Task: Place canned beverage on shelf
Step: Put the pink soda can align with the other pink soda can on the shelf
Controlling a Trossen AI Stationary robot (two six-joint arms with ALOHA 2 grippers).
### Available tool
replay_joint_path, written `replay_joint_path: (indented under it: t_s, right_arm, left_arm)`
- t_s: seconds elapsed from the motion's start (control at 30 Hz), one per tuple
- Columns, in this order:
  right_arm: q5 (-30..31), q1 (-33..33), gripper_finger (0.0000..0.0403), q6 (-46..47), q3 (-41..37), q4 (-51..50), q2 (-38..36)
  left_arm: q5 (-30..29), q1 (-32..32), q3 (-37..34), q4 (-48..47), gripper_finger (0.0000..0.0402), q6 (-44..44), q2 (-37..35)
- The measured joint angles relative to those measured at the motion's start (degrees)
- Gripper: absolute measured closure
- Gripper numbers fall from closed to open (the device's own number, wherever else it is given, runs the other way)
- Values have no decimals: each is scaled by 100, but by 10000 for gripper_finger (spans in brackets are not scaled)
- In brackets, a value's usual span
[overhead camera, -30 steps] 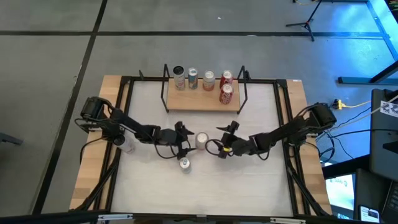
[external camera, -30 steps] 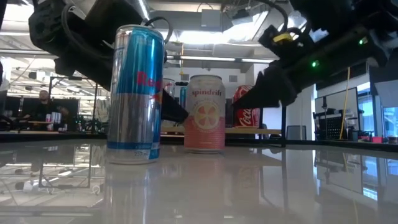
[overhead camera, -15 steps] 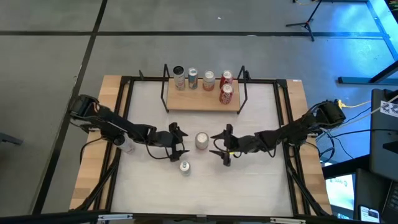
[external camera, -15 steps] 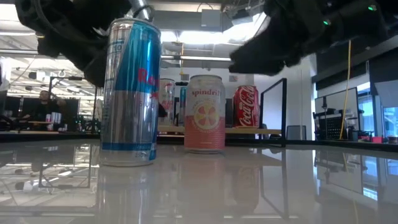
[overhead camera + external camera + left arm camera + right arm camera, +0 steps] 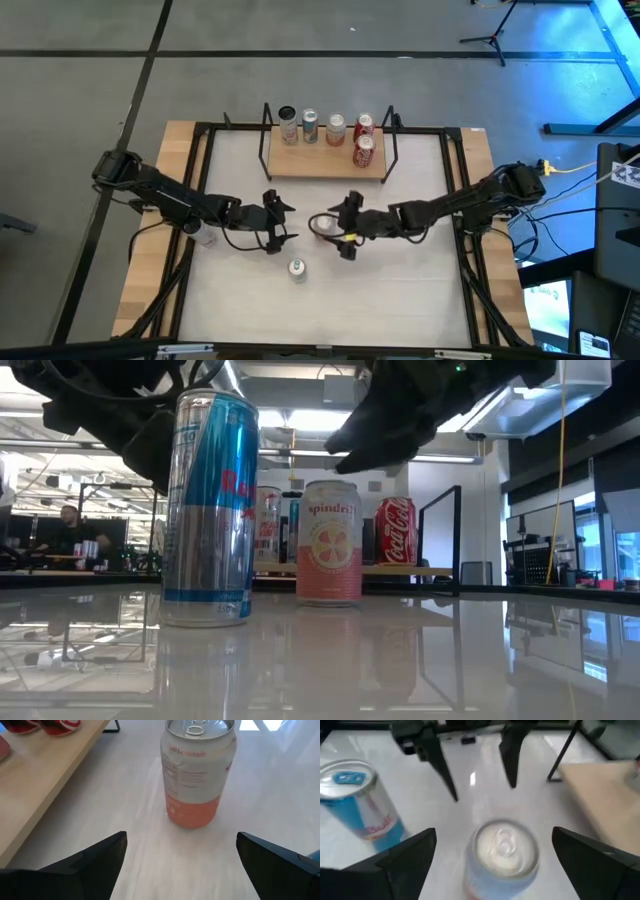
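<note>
Pink-and-white can [image 5: 323, 226] stood upright mid-table, well short of the shelf [image 5: 327, 160], between both grippers. Right gripper [image 5: 492, 857] hung just over it, fingers spread wide and empty; left gripper [image 5: 277, 222] was near, also spread. Likely rigid, smooth, slippery, dentable: best pinched mid-wall.

Your table [image 5: 420, 660] has a glossy white top — it mirrors the cans — with matt pale wood along its edges. The shelf [image 5: 320, 160] is matt light wood with thin black metal rods. The pink can [image 5: 331, 543] and blue-silver can [image 5: 211, 510] are smooth, shiny metal.
</note>
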Motion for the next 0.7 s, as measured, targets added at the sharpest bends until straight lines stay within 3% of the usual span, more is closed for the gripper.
replay_joint_path:
  t_s: [0.17,0.4,0.7]
  right_arm:
    - [-120,5,24,186,18,24,0]
    - [156,-1,26,195,13,526,408]
    - [737,-1,26,194,16,338,551]
  left_arm:
    - [32,-2,-1,19,35,-113,-1]
    - [45,-91,-1,15,35,-175,-1]
    - [47,-116,-1,32,35,-173,-1]
